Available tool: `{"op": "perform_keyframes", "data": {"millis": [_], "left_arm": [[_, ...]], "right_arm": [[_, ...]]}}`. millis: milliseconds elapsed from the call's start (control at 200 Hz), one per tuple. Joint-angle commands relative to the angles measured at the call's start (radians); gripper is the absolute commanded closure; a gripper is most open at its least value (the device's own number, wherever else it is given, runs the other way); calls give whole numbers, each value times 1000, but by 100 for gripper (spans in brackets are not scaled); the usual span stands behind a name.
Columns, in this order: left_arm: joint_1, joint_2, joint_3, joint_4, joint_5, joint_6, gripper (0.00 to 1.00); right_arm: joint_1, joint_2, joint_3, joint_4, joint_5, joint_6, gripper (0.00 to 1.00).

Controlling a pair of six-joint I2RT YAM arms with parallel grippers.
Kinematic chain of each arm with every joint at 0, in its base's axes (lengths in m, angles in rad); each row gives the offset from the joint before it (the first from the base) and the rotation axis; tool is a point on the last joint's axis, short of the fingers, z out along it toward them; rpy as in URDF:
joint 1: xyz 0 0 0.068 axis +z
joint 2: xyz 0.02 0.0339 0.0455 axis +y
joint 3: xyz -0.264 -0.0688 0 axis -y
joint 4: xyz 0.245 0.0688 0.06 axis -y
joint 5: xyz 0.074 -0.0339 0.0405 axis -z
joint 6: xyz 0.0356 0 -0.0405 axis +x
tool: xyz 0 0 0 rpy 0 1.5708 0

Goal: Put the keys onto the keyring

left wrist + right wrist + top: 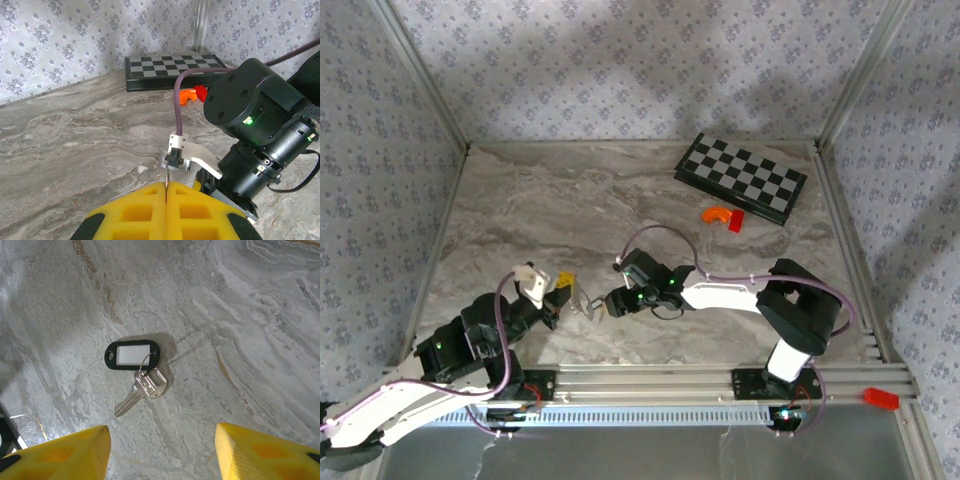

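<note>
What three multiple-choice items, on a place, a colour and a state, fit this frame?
1. The key lies: A in a bowl; B on the marble table; C on a shelf.
2. The rim of its tag is: A black; B green; C blue.
3. The right hand is: A open; B shut on the key; C shut on a cloth.
Key: B, it lies flat on the marble; A, the rim is plainly black; A, the fingers stand wide apart with nothing gripped.
</note>
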Motion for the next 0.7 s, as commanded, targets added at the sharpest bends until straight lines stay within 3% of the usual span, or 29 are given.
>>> {"op": "perform_keyframes", "data": {"millis": [0,695], "left_arm": [[-7,-22,-10,26,-17,-13,100],[-7,-28,-19,49,1,-1,100]], "right_arm": [[9,30,33,18,21,12,45],[21,149,94,96,-35,22,56]]}}
